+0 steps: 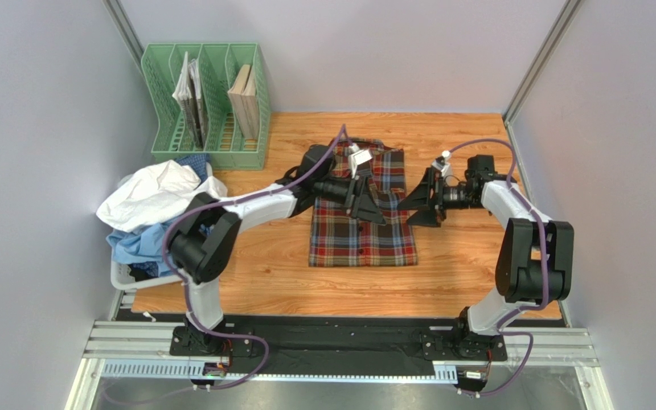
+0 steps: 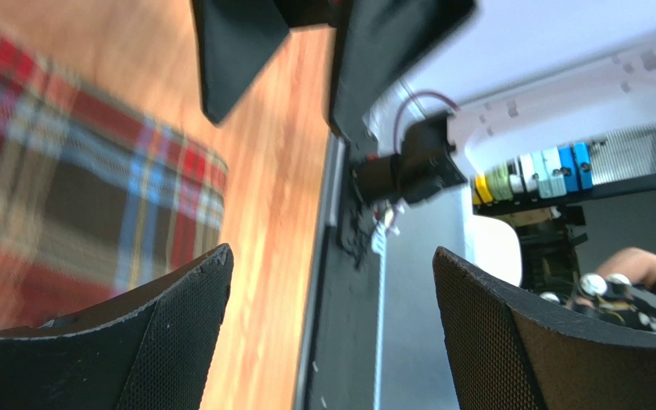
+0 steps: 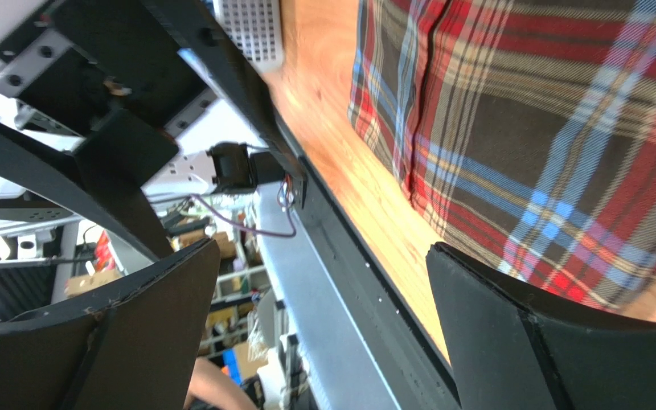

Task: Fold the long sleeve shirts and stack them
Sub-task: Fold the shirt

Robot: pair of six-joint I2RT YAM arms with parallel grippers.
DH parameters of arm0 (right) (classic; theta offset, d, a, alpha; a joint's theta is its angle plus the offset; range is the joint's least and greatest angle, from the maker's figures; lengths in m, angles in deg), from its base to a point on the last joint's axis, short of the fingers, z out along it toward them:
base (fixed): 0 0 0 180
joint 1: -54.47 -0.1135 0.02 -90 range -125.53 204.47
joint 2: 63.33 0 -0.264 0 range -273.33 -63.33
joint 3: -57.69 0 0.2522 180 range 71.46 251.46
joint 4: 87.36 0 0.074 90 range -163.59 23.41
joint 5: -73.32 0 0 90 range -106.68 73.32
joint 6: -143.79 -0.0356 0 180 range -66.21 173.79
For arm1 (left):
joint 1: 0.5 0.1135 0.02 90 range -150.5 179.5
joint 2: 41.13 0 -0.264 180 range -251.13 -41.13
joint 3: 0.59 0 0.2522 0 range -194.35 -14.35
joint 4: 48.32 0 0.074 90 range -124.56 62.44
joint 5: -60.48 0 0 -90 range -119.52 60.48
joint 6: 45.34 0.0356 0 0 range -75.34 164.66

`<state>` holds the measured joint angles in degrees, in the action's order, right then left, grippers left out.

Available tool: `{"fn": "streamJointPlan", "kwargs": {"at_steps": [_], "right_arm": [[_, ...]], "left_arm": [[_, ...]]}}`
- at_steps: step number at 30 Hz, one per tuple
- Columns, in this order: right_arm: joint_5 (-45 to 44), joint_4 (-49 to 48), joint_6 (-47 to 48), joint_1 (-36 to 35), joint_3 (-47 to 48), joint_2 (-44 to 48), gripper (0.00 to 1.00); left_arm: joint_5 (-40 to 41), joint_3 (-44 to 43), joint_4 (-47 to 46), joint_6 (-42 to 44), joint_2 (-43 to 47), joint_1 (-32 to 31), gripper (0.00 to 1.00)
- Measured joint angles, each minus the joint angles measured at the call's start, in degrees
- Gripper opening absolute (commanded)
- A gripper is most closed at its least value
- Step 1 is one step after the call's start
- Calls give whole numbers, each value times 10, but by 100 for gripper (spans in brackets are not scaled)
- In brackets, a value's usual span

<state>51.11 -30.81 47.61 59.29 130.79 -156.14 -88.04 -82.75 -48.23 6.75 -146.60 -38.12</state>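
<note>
A tartan shirt in red, brown and blue lies folded into a rectangle in the middle of the wooden table. My left gripper hovers over its upper middle, open, with nothing between its fingers. Open and empty too, my right gripper hangs just off the shirt's right edge and faces the left one. The left wrist view has the plaid to the left of the open left gripper. In the right wrist view the plaid lies above the open right gripper. A white shirt and a light blue shirt are heaped at the table's left edge.
A green file rack holding books stands at the back left. The shirt heap rests on a white basket that overhangs the table's left side. Grey walls close in both sides and the back. The black rail with the arm bases runs along the front.
</note>
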Motion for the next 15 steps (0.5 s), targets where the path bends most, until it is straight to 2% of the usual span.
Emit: {"fn": "streamJointPlan", "kwargs": {"at_steps": [4,7,8,12,15], "right_arm": [[-5,2,-5,19,7,5,100],[-14,2,-12,22,7,5,100],[-18,-1,-16,22,7,5,100],[-27,-6,-24,22,7,5,100],[-31,-17,-36,22,8,5,100]], "left_arm": [[39,-83,-9,-10,-118,-12,91],[71,-110,10,-11,-214,-4,91],[43,-116,-3,-27,-238,1,90],[71,-135,25,-10,-225,5,91],[87,-108,58,11,-179,7,90]]}}
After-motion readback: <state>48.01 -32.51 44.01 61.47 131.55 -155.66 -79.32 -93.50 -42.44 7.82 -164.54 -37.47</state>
